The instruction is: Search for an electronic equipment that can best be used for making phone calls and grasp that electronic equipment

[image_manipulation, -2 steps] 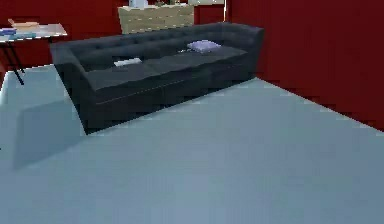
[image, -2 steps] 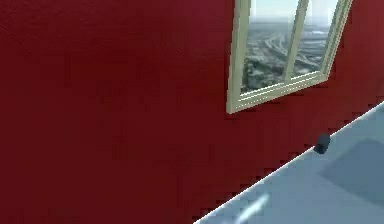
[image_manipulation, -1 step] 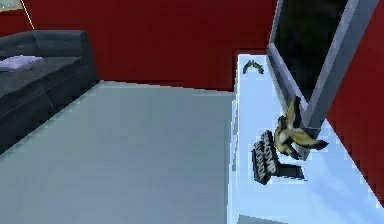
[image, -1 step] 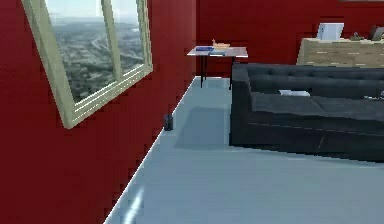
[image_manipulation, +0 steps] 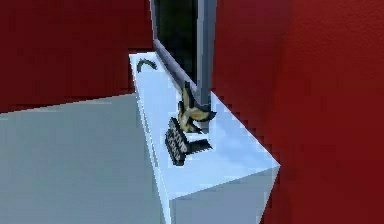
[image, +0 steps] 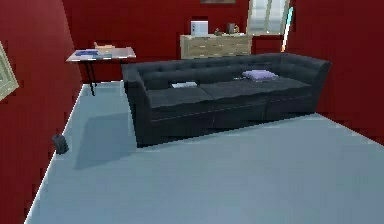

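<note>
Forward view: a room with red walls and a blue-grey floor. A dark sofa (image: 225,95) stands across the middle, its seat facing the camera. On its left seat cushion lies a small flat grey slab (image: 183,84), with its long axis running left to right along the seat. It is too small to tell whether it is a phone. A pale purple cushion (image: 258,74) rests on the right seat, well apart from the slab. Behind the sofa's left end stands a small desk (image: 122,53) with a few flat, boxy things on top. A wooden dresser (image: 215,45) stands against the back wall, with a window (image: 268,12) to its right. A small dark thing (image: 61,144) sits on the floor near the left wall.

Arm side view: a long white stand (image_manipulation: 235,150) runs along a red wall, from upper left to lower right. A TV (image_manipulation: 185,40) with a dark screen stands upright on it. At the TV's foot is a spiky yellow and black ornament (image_manipulation: 192,112). Just beside it, toward the stand's left edge, stands a dark slab (image_manipulation: 176,140) with rows of pale marks like keys. It stands upright, with its long axis running up and down the picture, roughly along that edge, one end toward the TV. Phone or remote cannot be told. A curved dark thing (image_manipulation: 148,64) lies at the stand's far end.
</note>
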You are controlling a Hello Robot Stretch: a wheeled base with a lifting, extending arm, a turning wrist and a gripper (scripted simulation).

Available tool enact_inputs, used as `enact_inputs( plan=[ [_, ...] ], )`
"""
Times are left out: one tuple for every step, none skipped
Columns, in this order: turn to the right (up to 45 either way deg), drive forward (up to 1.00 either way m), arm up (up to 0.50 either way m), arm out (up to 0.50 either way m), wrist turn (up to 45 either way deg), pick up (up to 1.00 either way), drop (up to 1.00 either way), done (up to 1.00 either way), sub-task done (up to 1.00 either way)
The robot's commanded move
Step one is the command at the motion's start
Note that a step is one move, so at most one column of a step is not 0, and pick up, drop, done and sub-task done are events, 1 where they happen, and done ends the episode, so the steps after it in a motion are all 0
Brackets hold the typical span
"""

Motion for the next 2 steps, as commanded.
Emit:
enact_inputs(
  plan=[
    [0.0,0.00,0.50,0.00,0.0,0.00,0.00,0.00,0.00],
    [0.0,0.00,0.34,0.00,0.0,0.00,0.00,0.00,0.00]
  ],
)
